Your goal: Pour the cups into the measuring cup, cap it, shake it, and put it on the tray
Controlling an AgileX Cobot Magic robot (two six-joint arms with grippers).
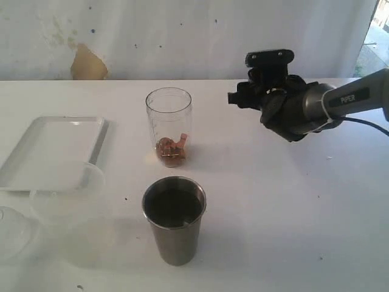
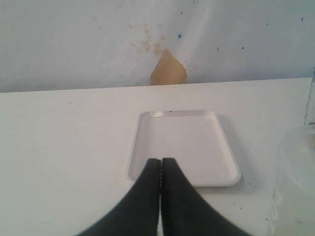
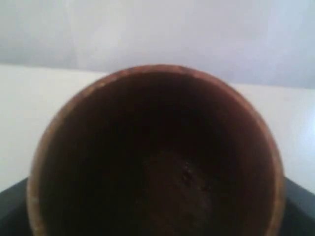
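The clear measuring cup (image 1: 168, 125) stands upright in the middle of the table, with orange-brown pieces in its base. In front of it stands the steel tumbler (image 1: 174, 219), its inside dark. The brown wooden cup (image 3: 152, 152) fills the right wrist view, mouth toward the camera and looking empty. My right gripper (image 1: 244, 96) holds it, raised to the right of the measuring cup. In the exterior view the wooden cup is lost in the gripper's dark bulk. The white tray (image 1: 36, 164) lies at the left. My left gripper (image 2: 161, 160) is shut on nothing, near the tray (image 2: 231, 172).
A wide frosted plastic container (image 1: 64, 201) sits at the tray's front corner and also shows as the container (image 2: 298, 182) in the left wrist view. A clear lid-like piece (image 1: 12, 231) lies at the front left. A wall with a tan patch (image 1: 88, 64) backs the table.
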